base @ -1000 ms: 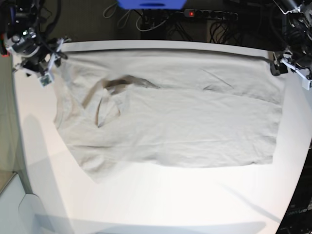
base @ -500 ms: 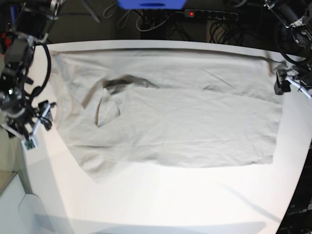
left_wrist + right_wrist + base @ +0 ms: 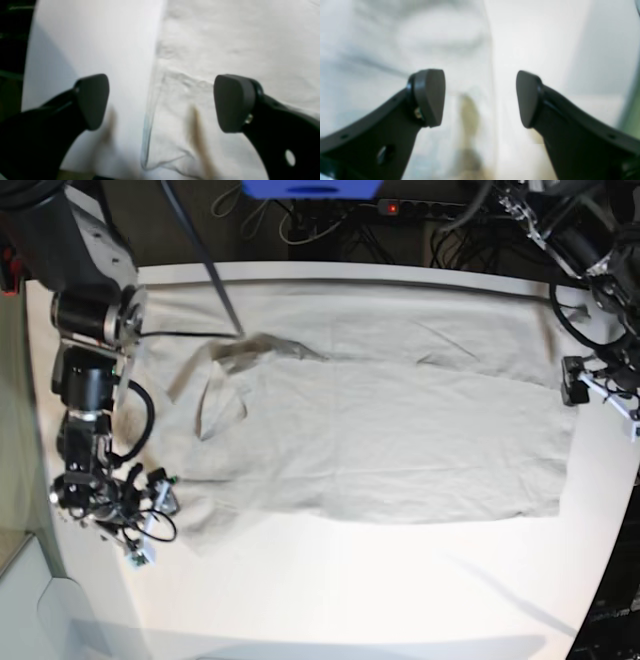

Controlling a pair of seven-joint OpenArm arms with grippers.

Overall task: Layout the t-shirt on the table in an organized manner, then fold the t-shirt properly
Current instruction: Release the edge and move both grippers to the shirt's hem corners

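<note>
Left gripper (image 3: 160,105): jaws spread wide, nothing between them; they straddle the shirt's side hem, one black pad over bare counter, the other over cloth.
Right gripper (image 3: 480,97): jaws wide apart and empty, hovering over a blurred cloth edge, one pad above fabric, the other above bare surface.
Shirt: plain light beige soft-fabric t-shirt (image 3: 380,420) lies spread out unevenly, with raised folds, across the counter, neck opening toward the right arm's side, bottom hem toward the left arm's side, a few creases near the collar.
Counter: large smooth white matte counter (image 3: 360,590), bare in front of the shirt.
Background: black power strip (image 3: 430,210) behind the far edge.
</note>
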